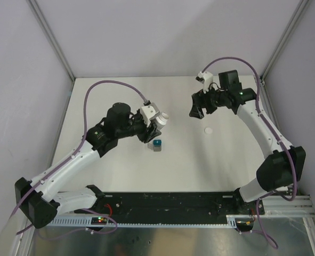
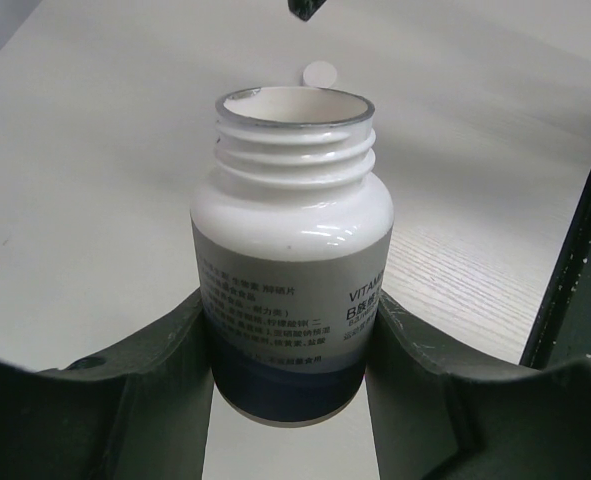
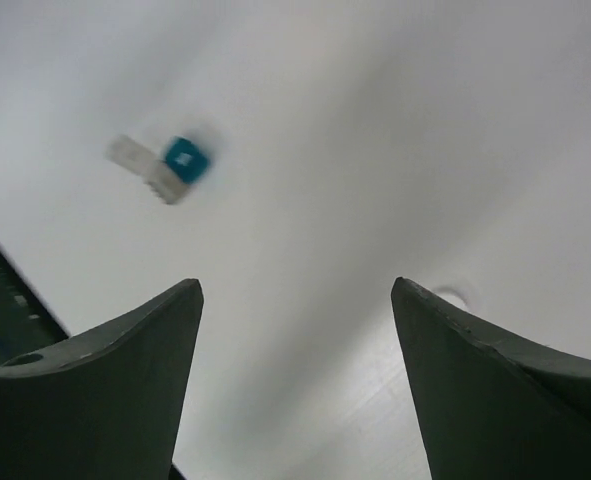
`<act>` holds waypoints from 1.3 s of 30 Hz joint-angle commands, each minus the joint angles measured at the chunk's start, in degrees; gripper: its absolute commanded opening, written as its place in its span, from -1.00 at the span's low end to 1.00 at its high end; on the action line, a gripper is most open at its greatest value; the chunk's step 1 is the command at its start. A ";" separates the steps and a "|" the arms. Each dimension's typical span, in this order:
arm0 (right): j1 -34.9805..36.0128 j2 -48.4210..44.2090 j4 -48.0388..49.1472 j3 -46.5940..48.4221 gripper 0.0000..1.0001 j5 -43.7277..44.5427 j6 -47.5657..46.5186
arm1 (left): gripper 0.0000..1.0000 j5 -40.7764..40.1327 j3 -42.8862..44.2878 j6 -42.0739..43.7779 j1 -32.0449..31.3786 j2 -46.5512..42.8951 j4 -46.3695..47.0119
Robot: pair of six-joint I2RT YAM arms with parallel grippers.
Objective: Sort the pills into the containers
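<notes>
My left gripper (image 1: 151,121) is shut on a white vitamin bottle (image 2: 293,230), its fingers (image 2: 155,350) pressing both sides of the label. The bottle has no cap and its threaded mouth is open. It is held tilted above the table, just above the containers (image 1: 155,144), a tiny joined teal and grey pair, also blurred in the right wrist view (image 3: 165,165). The bottle's white round cap (image 1: 209,129) lies flat on the table. My right gripper (image 1: 196,109) hangs above the table to the left of the cap, open, with nothing between its fingers (image 3: 125,370). No pills show.
Grey walls close in the white table (image 1: 120,96) at the back and on both sides. A black rail (image 1: 168,202) with both arm bases runs along the near edge. The cap (image 2: 318,72) shows beyond the bottle's mouth in the left wrist view.
</notes>
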 commanded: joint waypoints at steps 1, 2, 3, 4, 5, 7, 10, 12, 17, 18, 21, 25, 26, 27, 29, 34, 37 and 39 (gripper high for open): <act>2.01 -3.75 -3.25 6.94 0.69 -13.14 3.11 | -1.00 -1.98 0.24 -0.50 0.18 1.31 4.07; 2.43 -4.08 -3.29 7.94 0.74 -14.87 4.26 | -1.00 -2.35 0.37 -1.01 0.07 1.74 4.26; 2.87 -4.34 -3.31 8.66 0.77 -16.04 5.15 | -1.00 -2.80 0.52 -1.40 -0.03 2.09 4.36; 3.52 -4.47 -3.32 9.41 0.81 -17.15 5.94 | -1.00 -3.16 0.60 -1.68 -0.26 2.39 4.45; 4.07 -4.49 -3.37 10.05 0.83 -17.84 6.47 | -1.00 -3.68 0.68 -1.83 -0.54 2.54 4.50; 5.56 -4.15 -4.04 11.76 0.87 -18.86 7.22 | -1.00 -4.70 0.81 -1.71 -1.33 2.84 4.64; 7.43 -3.21 -4.41 13.82 0.92 -20.75 8.42 | -1.00 -6.09 1.02 -1.36 -2.59 2.99 4.75; 8.18 -2.62 -4.19 14.57 0.96 -22.16 9.62 | -1.00 -7.41 1.29 -1.07 -3.36 3.08 4.84; 9.41 -0.70 -4.29 16.06 0.99 -24.77 10.99 | -1.00 -9.18 1.95 -0.46 -4.83 3.57 4.81; 9.65 -0.36 -4.38 16.28 0.99 -25.17 11.11 | -1.00 -9.46 2.02 -0.33 -5.07 3.71 4.77; 10.60 0.54 -4.53 16.39 0.99 -25.59 11.49 | -1.00 -9.98 2.33 -0.22 -5.60 4.02 4.80; 11.87 1.85 -4.39 16.08 0.99 -25.44 11.85 | -1.00 -10.61 2.70 0.07 -6.33 4.26 4.76; 12.16 2.27 -4.39 16.02 0.99 -25.32 11.93 | -1.00 -10.84 2.74 0.11 -6.57 4.27 4.74; 12.48 2.79 -4.47 15.99 0.99 -25.35 11.97 | -1.00 -11.00 2.81 0.13 -6.73 4.32 4.77; 13.13 3.89 -4.74 15.97 0.99 -25.14 12.11 | -1.00 -11.34 2.86 0.16 -7.01 4.36 4.80; 14.20 6.07 -4.97 15.58 0.94 -25.34 12.27 | -1.00 -11.87 2.83 0.17 -7.51 4.47 4.76; 14.75 7.00 -5.17 15.39 0.85 -25.72 11.99 | -1.00 -12.34 3.00 0.29 -7.71 4.53 4.81; 15.04 7.49 -5.44 15.29 0.75 -26.04 11.76 | -1.00 -12.53 3.04 0.31 -7.74 4.52 4.83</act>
